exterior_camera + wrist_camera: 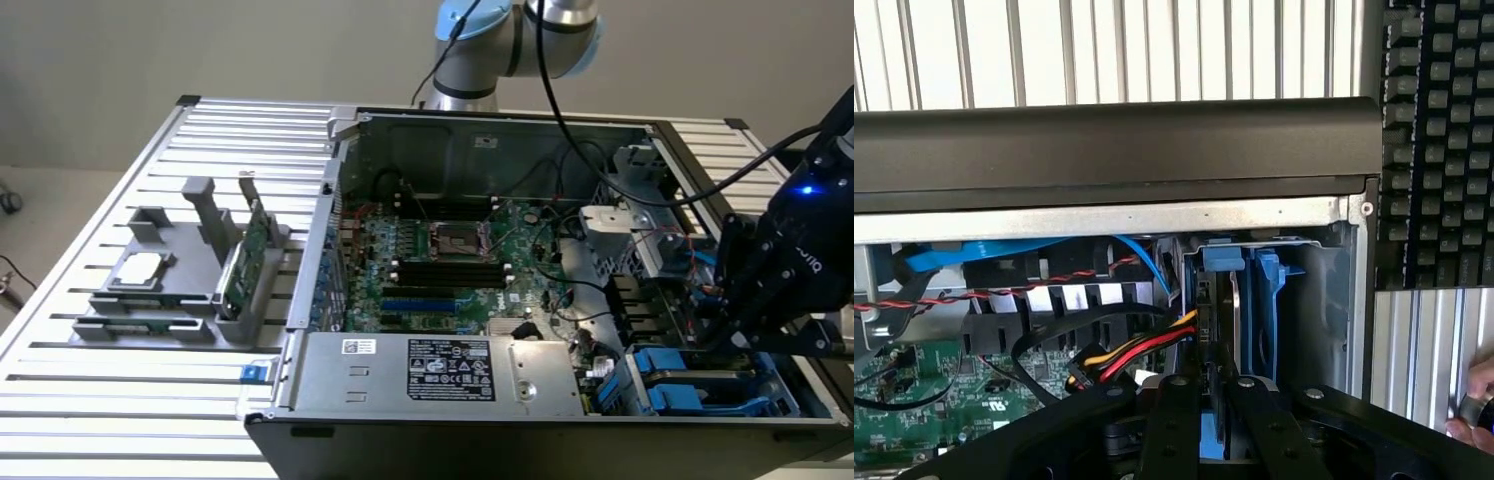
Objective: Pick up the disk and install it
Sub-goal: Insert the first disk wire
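In the wrist view the disk [1220, 300] stands on edge in the drive bay at the corner of the open computer case [1114, 150]. I see its grey metal body with the blue carrier frame [1223, 258] at its far end. My gripper [1212, 390] straddles the near edge, with one black finger [1172, 425] on each side, shut on the disk. In the exterior view my gripper [747, 320] reaches down into the bay at the case's right front corner, beside blue carriers [674, 385].
A second blue carrier [1269, 300] sits beside the disk, and red, yellow and black cables [1139, 350] run up to the disk. A person's hand [1476, 400] rests outside the case by a keyboard [1434, 130]. A rack holds a chip [140, 270] and a green card [240, 262].
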Tool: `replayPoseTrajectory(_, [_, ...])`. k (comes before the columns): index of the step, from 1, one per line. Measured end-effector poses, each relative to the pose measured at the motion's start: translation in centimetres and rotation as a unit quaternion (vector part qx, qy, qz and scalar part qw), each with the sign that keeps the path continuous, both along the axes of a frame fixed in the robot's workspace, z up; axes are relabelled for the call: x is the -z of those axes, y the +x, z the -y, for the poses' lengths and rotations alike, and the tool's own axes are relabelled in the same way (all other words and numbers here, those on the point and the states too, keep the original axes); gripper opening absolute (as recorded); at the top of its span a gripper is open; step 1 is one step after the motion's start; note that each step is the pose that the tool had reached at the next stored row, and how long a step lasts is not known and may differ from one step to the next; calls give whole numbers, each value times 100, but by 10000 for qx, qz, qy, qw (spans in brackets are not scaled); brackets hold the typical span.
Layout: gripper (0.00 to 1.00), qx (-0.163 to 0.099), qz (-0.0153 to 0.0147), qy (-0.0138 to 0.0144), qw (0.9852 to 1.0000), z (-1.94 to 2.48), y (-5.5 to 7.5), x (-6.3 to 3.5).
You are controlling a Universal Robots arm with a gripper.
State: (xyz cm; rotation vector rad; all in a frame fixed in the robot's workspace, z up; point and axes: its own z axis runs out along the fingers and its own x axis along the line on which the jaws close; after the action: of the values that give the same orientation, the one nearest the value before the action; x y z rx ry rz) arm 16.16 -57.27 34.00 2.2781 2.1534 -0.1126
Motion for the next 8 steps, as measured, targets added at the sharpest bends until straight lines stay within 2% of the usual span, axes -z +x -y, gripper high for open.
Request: replayPoseTrajectory(8, [16, 0, 0, 0, 10000, 1, 10, 15])
